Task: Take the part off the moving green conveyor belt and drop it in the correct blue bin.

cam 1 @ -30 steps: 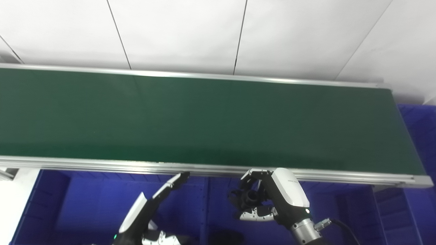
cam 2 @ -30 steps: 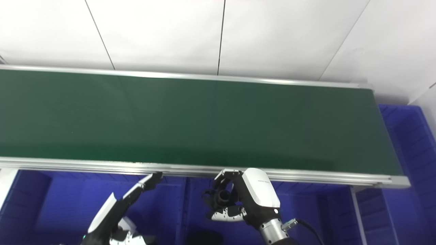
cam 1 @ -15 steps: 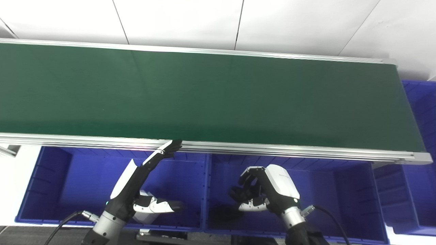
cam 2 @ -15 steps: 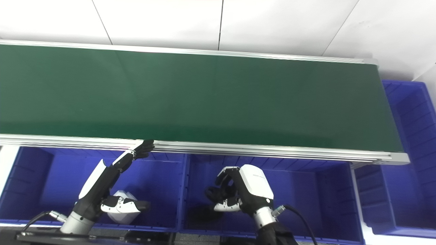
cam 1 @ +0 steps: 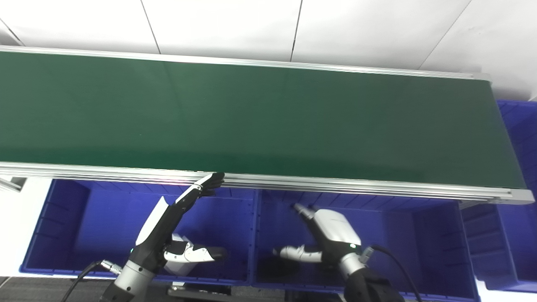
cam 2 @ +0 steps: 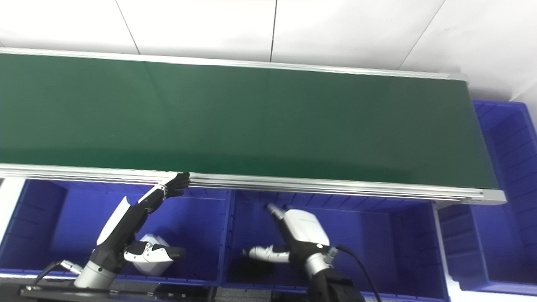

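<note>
**Right hand empty over middle bin; dark part lies on the bin floor below it**

Nearest the robot, the right hand (cam 1: 326,237) sits inside the middle blue bin (cam 1: 413,235), fingers spread straight and thumb held out to the side; it grips nothing. Directly below and slightly toward the robot from its thumb, a dark part (cam 1: 275,268) rests on the bin floor near the front wall. The shape is blurred and shadowed, so its long axis cannot be determined. The right hand is clearly the nearer hand to it.

The left hand (cam 1: 174,237) stands in the left blue bin (cam 1: 63,226), likewise spread and holding nothing, fingertips reaching up beside the conveyor's near rail. A white object (cam 2: 149,253) lies on that bin's floor just behind its thumb.

A third blue bin (cam 2: 503,167) stands at the belt's right end; no contents are visible in the part shown.

Farther off, the green conveyor belt (cam 1: 268,121) carries no part anywhere in view.

Judgement: the drop appears complete. The next pick depends on a fresh part arriving on the belt, with only the right hand presently clear of the near rail.
</note>
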Robot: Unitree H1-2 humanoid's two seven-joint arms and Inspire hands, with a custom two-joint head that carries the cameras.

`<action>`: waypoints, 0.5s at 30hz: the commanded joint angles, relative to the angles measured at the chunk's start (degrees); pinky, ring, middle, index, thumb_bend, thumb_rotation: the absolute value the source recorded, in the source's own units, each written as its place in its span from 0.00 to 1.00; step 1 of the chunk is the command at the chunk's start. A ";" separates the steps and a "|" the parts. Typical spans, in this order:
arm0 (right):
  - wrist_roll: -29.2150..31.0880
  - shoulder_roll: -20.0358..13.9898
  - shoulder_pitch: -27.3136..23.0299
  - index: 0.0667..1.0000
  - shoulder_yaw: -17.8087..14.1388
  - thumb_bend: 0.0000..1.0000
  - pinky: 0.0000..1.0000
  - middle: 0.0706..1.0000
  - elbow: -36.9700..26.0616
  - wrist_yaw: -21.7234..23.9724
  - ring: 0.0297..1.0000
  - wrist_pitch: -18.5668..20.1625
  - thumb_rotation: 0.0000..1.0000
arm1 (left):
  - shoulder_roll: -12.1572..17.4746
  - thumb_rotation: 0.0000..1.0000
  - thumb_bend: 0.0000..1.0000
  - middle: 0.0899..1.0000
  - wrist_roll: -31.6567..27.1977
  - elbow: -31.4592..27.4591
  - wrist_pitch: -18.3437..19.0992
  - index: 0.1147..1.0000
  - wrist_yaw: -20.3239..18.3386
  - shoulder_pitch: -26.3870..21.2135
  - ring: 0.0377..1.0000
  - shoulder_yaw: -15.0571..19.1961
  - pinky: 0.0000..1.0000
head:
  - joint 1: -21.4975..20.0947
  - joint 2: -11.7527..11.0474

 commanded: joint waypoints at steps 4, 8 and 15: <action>14.11 2.62 4.68 0.94 -1.87 0.71 0.83 0.93 -2.89 -8.69 0.91 -15.54 0.74 | 0.65 0.55 0.70 0.87 -0.63 -0.54 -1.87 0.87 -0.29 0.59 0.86 0.46 0.81 | -0.84 -1.18; 16.51 3.40 6.63 0.92 -0.66 0.76 0.73 0.90 -2.42 -11.27 0.84 -21.95 0.60 | 1.03 0.56 0.70 0.87 -0.86 0.64 -1.88 0.88 -0.42 -0.02 0.87 0.22 0.83 | -1.65 -3.02; 18.69 4.99 6.69 0.92 -0.39 0.83 0.76 0.88 4.53 -14.25 0.84 -28.90 0.55 | 0.93 0.57 0.72 0.86 0.76 2.89 -1.89 0.86 1.44 -1.85 0.85 -1.01 0.82 | -1.86 -5.64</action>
